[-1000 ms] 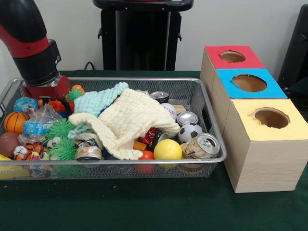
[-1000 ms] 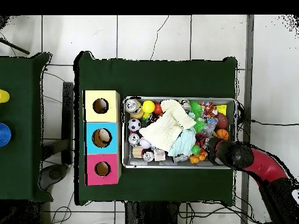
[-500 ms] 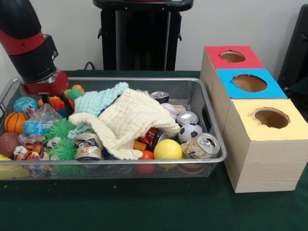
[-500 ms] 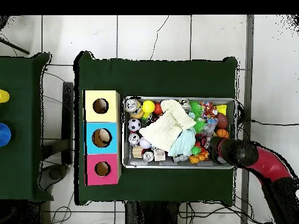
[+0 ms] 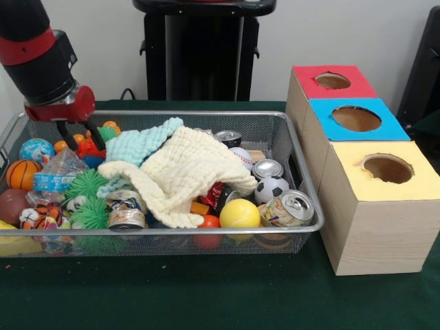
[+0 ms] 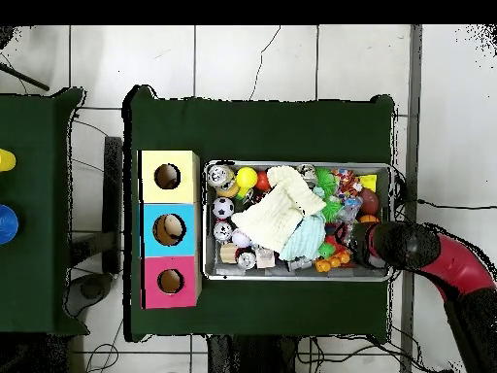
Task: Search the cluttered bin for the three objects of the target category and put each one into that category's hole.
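Observation:
The wire mesh bin (image 5: 206, 232) is full of balls, cans, toys and cloths; it also shows in the overhead view (image 6: 297, 277). No spotted white fabric piece shows; a cream waffle cloth (image 5: 185, 172) and a mint-green cloth (image 5: 141, 143) lie on top of the pile. My gripper (image 5: 79, 135) hangs open and empty just above the orange toys (image 5: 86, 146) at the bin's far left corner. In the overhead view the arm's black end (image 6: 388, 247) covers the gripper at the bin's right end.
Three wooden boxes with round holes stand right of the bin: red-topped (image 5: 332, 81), blue-topped (image 5: 355, 118), yellow-topped (image 5: 387, 168). Something pale shows inside the blue box's hole (image 6: 169, 230). The robot's black pedestal (image 5: 203, 51) stands behind the bin.
My gripper has risen out of the bin's far left corner, holding nothing. The bin's contents look unchanged.

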Robot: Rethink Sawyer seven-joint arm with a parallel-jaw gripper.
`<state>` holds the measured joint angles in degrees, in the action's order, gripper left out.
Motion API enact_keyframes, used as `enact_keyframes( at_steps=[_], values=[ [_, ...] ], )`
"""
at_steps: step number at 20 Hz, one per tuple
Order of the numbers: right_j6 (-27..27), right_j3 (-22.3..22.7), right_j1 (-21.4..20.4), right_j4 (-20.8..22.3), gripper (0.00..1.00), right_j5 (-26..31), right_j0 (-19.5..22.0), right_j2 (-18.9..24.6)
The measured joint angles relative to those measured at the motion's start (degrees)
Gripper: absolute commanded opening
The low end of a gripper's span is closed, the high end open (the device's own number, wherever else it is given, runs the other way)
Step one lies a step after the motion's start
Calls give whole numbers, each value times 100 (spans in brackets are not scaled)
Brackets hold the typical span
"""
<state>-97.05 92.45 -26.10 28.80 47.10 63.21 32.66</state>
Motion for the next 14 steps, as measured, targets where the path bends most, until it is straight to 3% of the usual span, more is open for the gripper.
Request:
enact_keyframes(
  at_steps=[14],
  values=[
    [0, -399, -210, 155, 100, 206, -658, -103]
  ],
)
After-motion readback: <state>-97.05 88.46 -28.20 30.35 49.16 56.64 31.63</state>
